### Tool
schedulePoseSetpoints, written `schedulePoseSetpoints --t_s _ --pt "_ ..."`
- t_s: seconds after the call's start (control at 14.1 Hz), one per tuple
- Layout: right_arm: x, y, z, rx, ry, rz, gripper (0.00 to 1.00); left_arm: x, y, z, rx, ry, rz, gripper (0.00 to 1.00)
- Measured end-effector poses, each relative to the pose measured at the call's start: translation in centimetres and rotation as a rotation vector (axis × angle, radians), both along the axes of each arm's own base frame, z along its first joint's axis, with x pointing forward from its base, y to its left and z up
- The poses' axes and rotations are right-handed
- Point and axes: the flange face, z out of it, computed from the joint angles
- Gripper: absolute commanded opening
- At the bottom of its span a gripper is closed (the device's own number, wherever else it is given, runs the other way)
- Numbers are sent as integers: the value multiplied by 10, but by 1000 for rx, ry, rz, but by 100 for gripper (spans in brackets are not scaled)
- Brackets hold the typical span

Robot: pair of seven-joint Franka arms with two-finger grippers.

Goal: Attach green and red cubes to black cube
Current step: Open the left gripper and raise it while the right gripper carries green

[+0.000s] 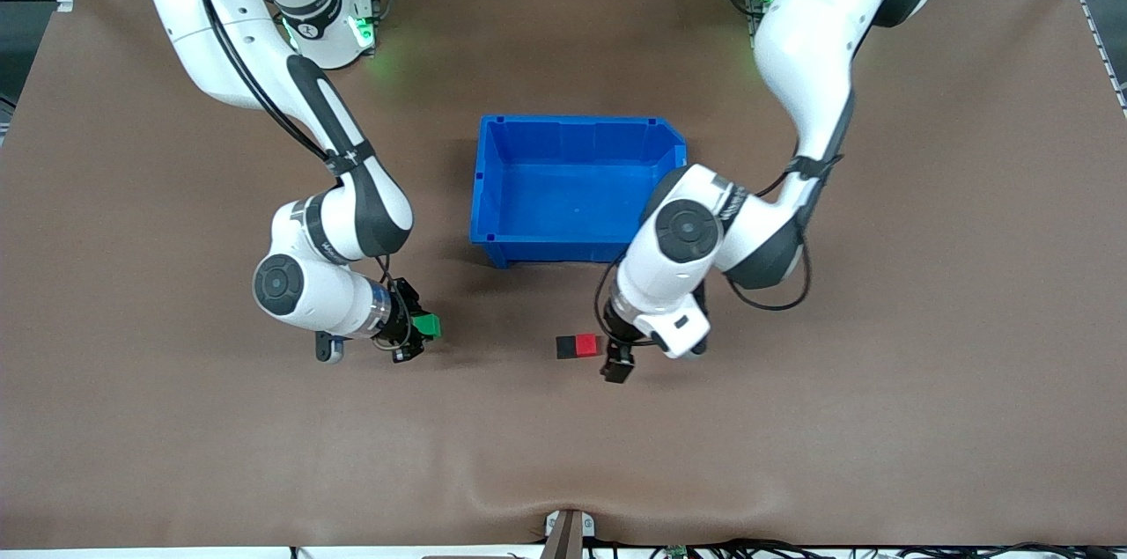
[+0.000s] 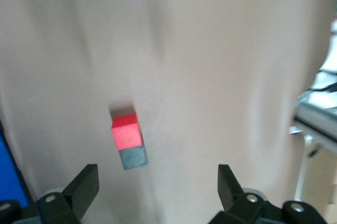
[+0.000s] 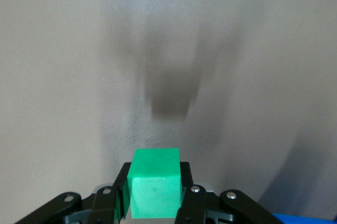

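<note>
The red cube (image 1: 586, 345) and the black cube (image 1: 566, 348) lie joined side by side on the brown table, nearer to the front camera than the blue bin. In the left wrist view the red cube (image 2: 126, 131) touches the black cube (image 2: 133, 157). My left gripper (image 1: 614, 354) (image 2: 157, 187) is open just beside the red cube, toward the left arm's end. The pair lies ahead of its fingers, not between them. My right gripper (image 1: 414, 323) (image 3: 155, 203) is shut on the green cube (image 1: 429, 327) (image 3: 155, 190), over the table toward the right arm's end.
A large blue bin (image 1: 482, 189) stands at the table's middle with nothing in it, farther from the front camera than the cubes. Bare brown table lies between the green cube and the black cube.
</note>
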Motion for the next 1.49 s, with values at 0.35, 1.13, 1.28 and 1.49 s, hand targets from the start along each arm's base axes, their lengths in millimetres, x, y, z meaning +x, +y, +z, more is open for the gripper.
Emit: schedulePoseSetpoints --t_s 0.35,1.13,1.28,1.49 --pt "3 27 -9 7 -9 -66 0 28 91 51 68 18 -74 100" --pt "10 88 -17 32 -11 -174 0 3 270 110 196 15 -401 100" --pt "8 101 -22 39 -22 -190 0 2 296 123 211 -3 -443 100" --pt "6 114 -27 49 -39 -206 0 -2 313 143 228 -32 -496 100"
